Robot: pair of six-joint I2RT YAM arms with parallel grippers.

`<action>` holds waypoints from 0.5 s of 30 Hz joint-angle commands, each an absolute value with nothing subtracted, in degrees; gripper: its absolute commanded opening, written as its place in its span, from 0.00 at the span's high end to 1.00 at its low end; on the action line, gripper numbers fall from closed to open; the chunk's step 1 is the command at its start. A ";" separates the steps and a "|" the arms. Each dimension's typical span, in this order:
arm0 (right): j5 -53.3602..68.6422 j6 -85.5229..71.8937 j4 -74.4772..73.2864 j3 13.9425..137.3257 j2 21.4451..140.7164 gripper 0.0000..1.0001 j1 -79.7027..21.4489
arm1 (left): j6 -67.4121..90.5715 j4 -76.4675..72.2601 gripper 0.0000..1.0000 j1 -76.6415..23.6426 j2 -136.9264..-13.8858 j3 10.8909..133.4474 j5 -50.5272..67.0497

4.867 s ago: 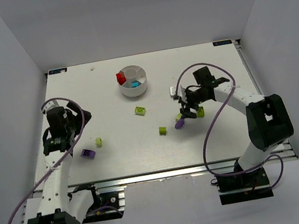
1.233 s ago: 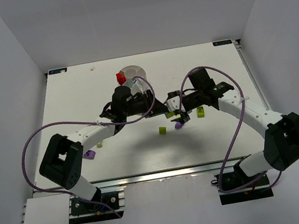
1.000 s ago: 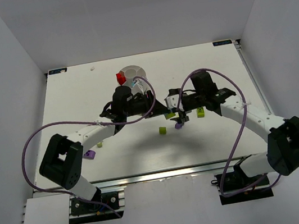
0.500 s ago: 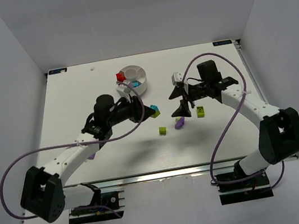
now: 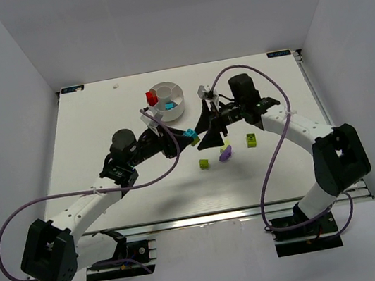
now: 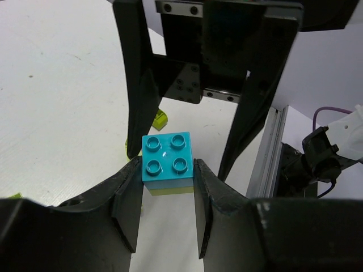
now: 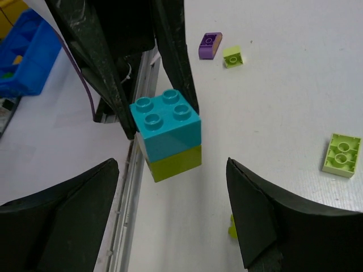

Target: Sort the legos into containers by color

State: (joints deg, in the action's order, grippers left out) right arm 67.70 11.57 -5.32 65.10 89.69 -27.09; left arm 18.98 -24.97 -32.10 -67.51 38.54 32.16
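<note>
Left gripper [image 5: 184,138] is clamped on a two-brick stack, its pads [image 6: 129,195] pressed against both flanks. The right gripper [image 5: 208,129] faces it fingertip to fingertip with its jaws spread wide. Its fingers [image 7: 262,218] stand on either side of the stack, apart from it. Both reach out over the white table [image 5: 97,112], and the stack appears lifted off that surface.

Beyond the left gripper, and slightly to its left in the top view, sits the round white dish [image 5: 169,115]. It is near the fingertips but not touching them. A red brick [image 5: 151,98] stands at the dish's left edge, and a small cyan piece [image 5: 169,105] lies in a compartment on the side nearest the grippers.

The held stack is a cyan brick [image 6: 167,160], studs up, seated squarely on a lime base brick [image 6: 168,190] of matching outline.

On the near side of the right gripper, loose on the table, lie a lime brick [image 5: 251,139], a purple brick [image 5: 225,153] and a second lime brick [image 5: 205,163], all well apart from the dish. The right wrist view also shows a flat lime plate [image 7: 342,154] lying off to one side of its open fingers.
</note>
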 commanded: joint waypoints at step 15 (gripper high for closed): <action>76.73 3.42 2.20 69.70 92.99 0.41 -28.21 | 23.29 -37.61 1.00 -32.17 -66.01 35.51 36.21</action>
